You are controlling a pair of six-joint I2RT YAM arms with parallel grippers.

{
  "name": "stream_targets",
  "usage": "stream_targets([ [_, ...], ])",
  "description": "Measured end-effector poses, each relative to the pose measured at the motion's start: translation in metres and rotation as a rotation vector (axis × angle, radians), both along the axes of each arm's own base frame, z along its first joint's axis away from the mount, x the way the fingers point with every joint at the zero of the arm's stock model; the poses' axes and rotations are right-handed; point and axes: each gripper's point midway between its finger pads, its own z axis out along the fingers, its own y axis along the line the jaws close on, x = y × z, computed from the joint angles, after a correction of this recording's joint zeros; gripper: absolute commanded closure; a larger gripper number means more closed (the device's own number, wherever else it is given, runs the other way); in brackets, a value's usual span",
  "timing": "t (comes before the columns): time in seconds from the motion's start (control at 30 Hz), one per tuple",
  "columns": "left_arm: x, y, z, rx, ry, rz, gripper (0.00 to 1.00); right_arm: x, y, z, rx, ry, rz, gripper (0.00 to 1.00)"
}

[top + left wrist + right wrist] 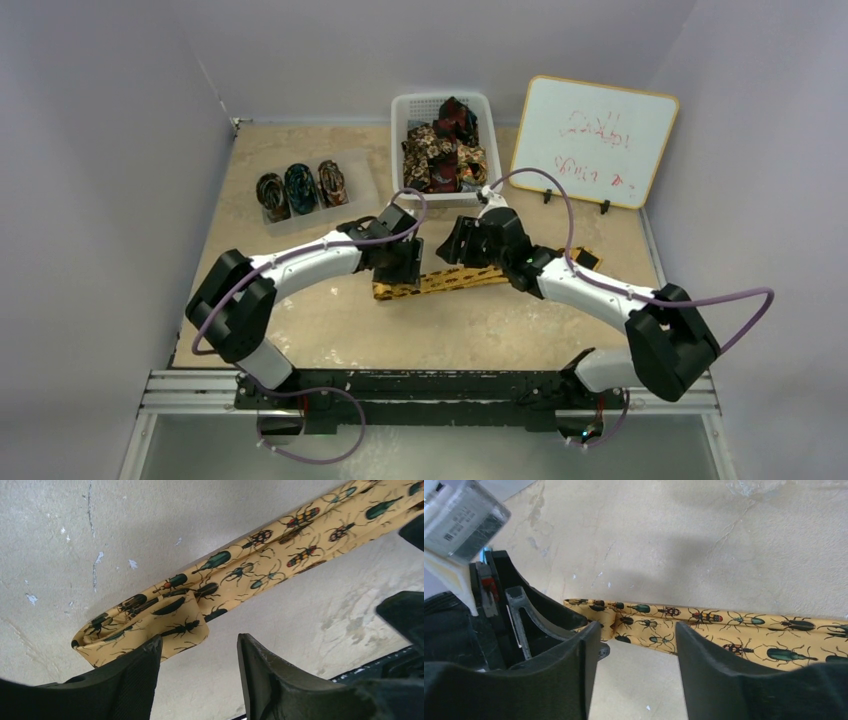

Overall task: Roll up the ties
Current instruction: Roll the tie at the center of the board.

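A golden-yellow tie (455,280) printed with beetles lies flat across the middle of the table, running from left to right. Its left end is folded over on itself (150,622). My left gripper (400,262) is open and empty, hovering at that folded end (199,647). My right gripper (462,245) is open and empty, just above the tie's middle (636,635); the tie (724,630) passes behind its fingers. Three rolled ties (300,187) sit on a clear tray at the back left. More ties (445,150) are heaped in a white basket.
The white basket (405,110) stands at the back centre. A whiteboard (597,140) with red writing leans at the back right. The clear tray (355,165) is at the back left. The left gripper's body shows at the left of the right wrist view (499,625).
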Motion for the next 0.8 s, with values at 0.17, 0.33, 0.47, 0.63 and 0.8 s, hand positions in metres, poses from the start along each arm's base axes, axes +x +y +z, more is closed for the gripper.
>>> stream_targets([
  [0.17,0.003,-0.003,0.033,-0.081,-0.073,0.027,0.37,-0.002,0.003,0.004,0.001,-0.022,0.038,0.20],
  [0.33,0.001,0.007,0.094,-0.217,-0.235,0.059,0.33,-0.002,0.014,0.019,0.022,-0.112,0.140,0.23],
  [0.47,0.009,0.033,0.103,-0.277,-0.277,0.134,0.31,0.000,0.027,0.028,0.011,-0.211,0.251,0.20],
  [0.63,0.010,0.096,0.053,-0.272,-0.192,0.311,0.30,-0.009,0.076,0.024,-0.119,-0.379,0.485,0.14],
  [0.8,-0.002,0.116,0.027,-0.297,-0.109,0.386,0.30,-0.036,0.110,0.007,-0.264,-0.528,0.697,0.02],
])
